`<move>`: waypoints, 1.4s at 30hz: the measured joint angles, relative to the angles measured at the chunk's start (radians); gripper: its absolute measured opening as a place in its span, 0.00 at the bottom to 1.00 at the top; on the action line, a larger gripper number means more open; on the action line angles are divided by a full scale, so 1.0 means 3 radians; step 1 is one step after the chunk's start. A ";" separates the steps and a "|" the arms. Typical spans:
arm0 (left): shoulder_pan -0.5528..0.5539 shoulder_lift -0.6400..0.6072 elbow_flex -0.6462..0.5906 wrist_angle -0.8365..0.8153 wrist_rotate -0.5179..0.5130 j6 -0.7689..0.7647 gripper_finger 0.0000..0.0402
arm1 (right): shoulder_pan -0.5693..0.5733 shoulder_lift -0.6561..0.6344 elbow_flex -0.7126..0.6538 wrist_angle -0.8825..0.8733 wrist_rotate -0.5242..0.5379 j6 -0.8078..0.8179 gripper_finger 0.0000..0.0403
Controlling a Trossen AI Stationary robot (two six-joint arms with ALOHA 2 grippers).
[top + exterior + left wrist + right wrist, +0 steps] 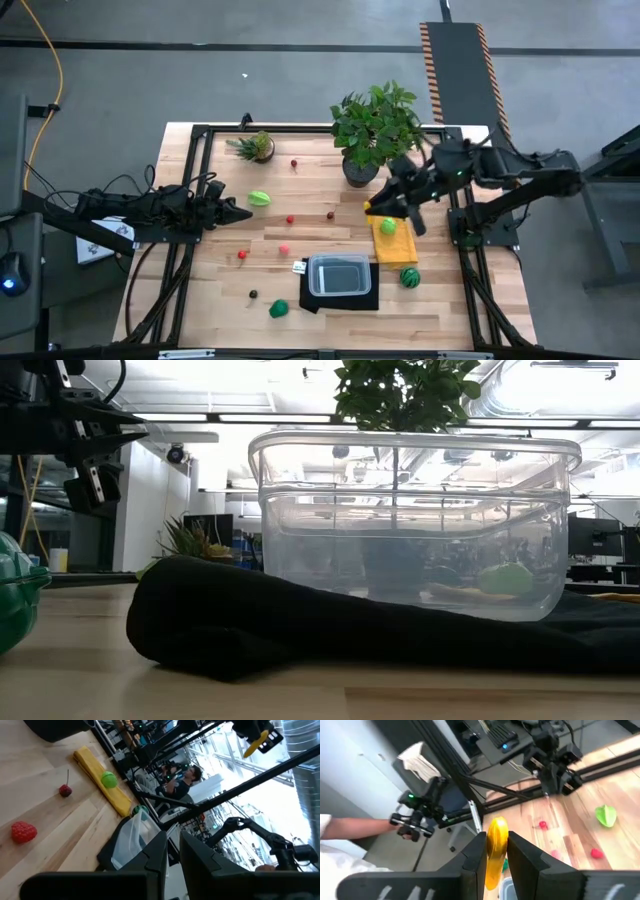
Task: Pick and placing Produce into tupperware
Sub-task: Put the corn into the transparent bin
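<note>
Above the yellow cloth, right end effector grips yellow produce; left end effector closed.

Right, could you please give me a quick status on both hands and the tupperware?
Right hand shut on yellow produce piece, raised above yellow cloth. Left hand shut, empty. Tupperware empty. Nothing blocking.

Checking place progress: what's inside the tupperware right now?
The tupperware looks empty from above. In the low view a green piece shows through its wall, but that appears to sit beyond it; the floor's near part is hidden by black mat.
</note>
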 joint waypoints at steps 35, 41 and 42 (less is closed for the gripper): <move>0.0000 0.0000 0.0000 0.0009 0.0076 0.0202 0.10 | 0.0530 0.1248 0.0002 -0.0481 0.0580 0.1027 0.15; 0.0000 0.0000 0.0000 0.0009 0.0076 0.0202 0.10 | 0.0612 0.1445 0.0003 -0.0503 0.0545 0.1040 0.15; 0.0000 0.0000 0.0000 0.0009 0.0076 0.0202 0.10 | 0.0627 0.1465 0.0003 -0.0524 0.0545 0.1039 0.15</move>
